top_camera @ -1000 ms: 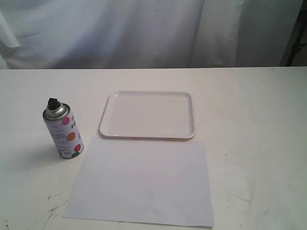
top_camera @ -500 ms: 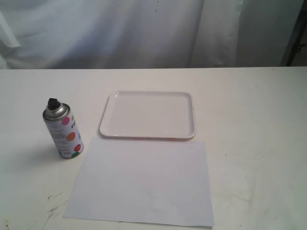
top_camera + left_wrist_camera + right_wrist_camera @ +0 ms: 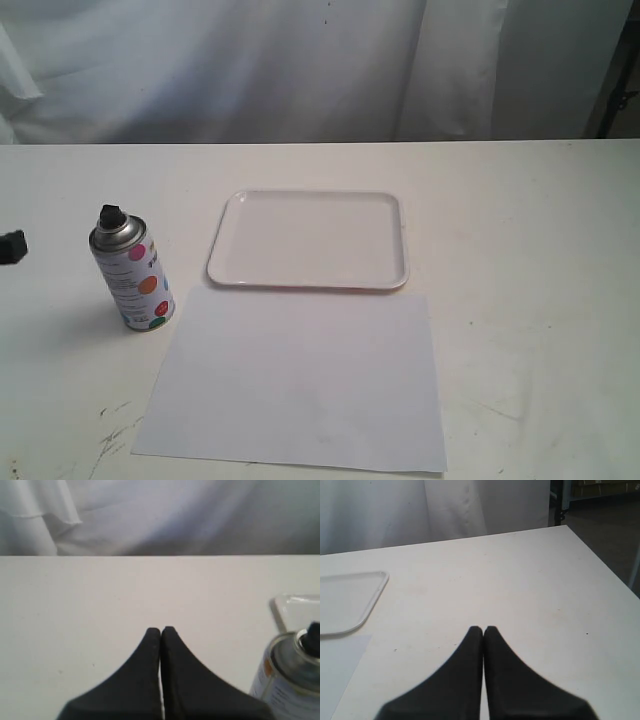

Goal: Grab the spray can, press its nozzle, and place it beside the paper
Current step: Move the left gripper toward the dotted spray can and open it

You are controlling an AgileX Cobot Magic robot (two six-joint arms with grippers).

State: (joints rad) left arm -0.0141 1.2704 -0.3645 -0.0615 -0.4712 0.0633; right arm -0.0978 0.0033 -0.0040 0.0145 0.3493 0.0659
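Observation:
The spray can (image 3: pixel 134 270) stands upright on the table, white with coloured dots, a silver shoulder and the black nozzle (image 3: pixel 110 214) on top. It is just left of the paper (image 3: pixel 298 378), a large white sheet at the front. My left gripper (image 3: pixel 12 246) just shows at the left edge of the exterior view, left of the can and apart from it. In the left wrist view my left gripper (image 3: pixel 161 630) is shut and empty, with the spray can (image 3: pixel 290 675) off to one side. My right gripper (image 3: pixel 483 629) is shut and empty over bare table.
A white tray (image 3: pixel 310 240) with a raised rim lies behind the paper; the tray (image 3: pixel 350 602) also shows in the right wrist view. A white curtain hangs behind the table. The table's right edge (image 3: pixel 600 560) drops to a dark floor.
The tip of my left gripper has come into the exterior view at the left edge. The can, paper and tray have not moved.

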